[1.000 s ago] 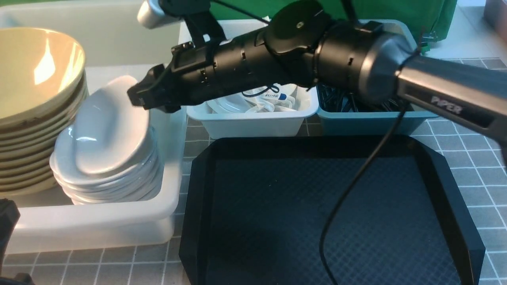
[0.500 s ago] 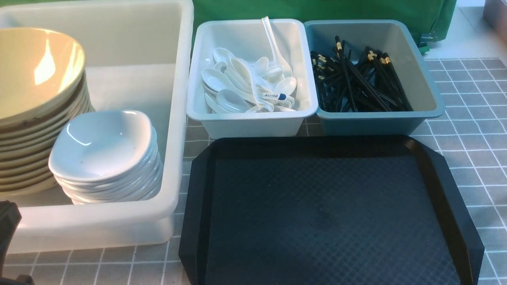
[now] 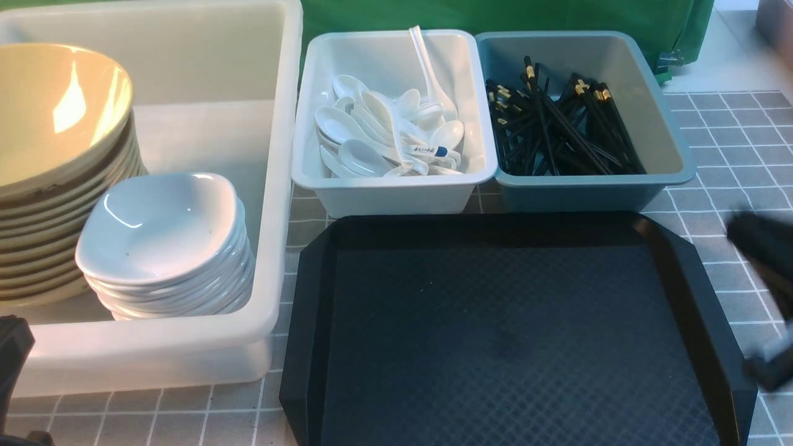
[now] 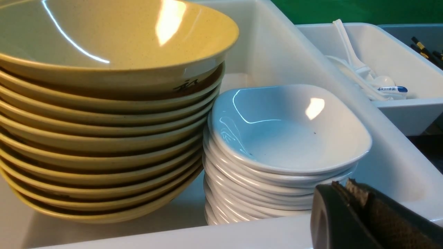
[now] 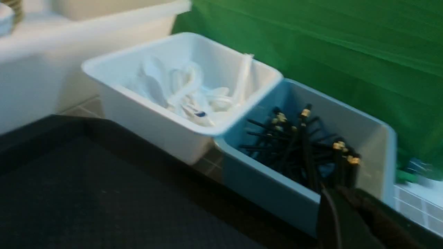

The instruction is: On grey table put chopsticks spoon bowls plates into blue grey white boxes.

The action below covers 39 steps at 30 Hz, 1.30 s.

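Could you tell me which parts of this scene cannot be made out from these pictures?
- Right gripper: a motion-blurred dark shape cut by the front view's edge.
- Bowls: the stack's left side is cropped in the front view.
- Spoons: blurred into a white mass in the right wrist view.

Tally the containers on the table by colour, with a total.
Milky-white tub: 1
Pale grey-white bin: 1
Teal-blue bin: 1
Black tray: 1
Total: 4

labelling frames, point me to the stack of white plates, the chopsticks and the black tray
white plates (image 3: 158, 232), front view, inside of the top dish
chopsticks (image 3: 560, 133), front view, middle of the pile
black tray (image 3: 495, 334), front view, bare floor
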Motion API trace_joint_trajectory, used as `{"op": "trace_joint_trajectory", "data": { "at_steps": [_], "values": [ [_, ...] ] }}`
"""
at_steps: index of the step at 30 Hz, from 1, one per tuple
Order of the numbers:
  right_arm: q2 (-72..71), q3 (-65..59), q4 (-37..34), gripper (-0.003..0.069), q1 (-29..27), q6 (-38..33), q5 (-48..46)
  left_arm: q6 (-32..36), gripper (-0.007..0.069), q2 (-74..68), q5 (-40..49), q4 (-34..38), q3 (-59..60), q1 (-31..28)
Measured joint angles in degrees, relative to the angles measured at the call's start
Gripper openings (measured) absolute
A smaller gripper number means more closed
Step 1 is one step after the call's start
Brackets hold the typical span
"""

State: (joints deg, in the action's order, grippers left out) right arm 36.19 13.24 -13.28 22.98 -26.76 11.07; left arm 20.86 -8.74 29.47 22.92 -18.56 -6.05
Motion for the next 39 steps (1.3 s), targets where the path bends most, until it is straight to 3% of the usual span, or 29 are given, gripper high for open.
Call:
{"op": "trace_joint_trajectory", "data": {
  "at_steps": [6, 15, 19, 24, 29, 33, 39],
  "values": [
    [-11.5, -14.2, -7.0, 0.0034, -0.1, -3.2, 8.1, 0.0, -0.0011, 0.0, 0.0, 0.0, 0.0, 0.0],
    [-19.3, -14.9, -12.5, 0.0037, -2.7, -7.4, 2.0, 0.0, -0.0011, 0.0, 0.2, 0.0, 0.0, 0.0],
    [-27.2, -14.9, -7.4, 0.0039, -11.5, -4.6, 1.1, 0.0, -0.0011, 0.0, 0.4, 0.0, 0.0, 0.0],
    [-35.6, -14.9, 4.7, 0.0042, -19.6, 7.8, -6.9, 0.0, -0.0011, 0.0, 0.4, 0.0, 0.0, 0.0],
    [-36.8, -14.9, 11.8, 0.0045, -23.1, 19.3, -20.2, 0.0, -0.0011, 0.0, 0.4, 0.0, 0.0, 0.0],
    [-36.8, -14.9, 12.5, 0.0045, -23.9, 20.8, -28.5, 0.0, -0.0011, 0.0, 0.4, 0.0, 0.0, 0.0],
    [-36.9, -14.9, 12.7, 0.0045, -24.0, 20.5, -29.9, 0.0, -0.0011, 0.0, 1.2, -0.1, 0.0, 0.0]
  ]
}}
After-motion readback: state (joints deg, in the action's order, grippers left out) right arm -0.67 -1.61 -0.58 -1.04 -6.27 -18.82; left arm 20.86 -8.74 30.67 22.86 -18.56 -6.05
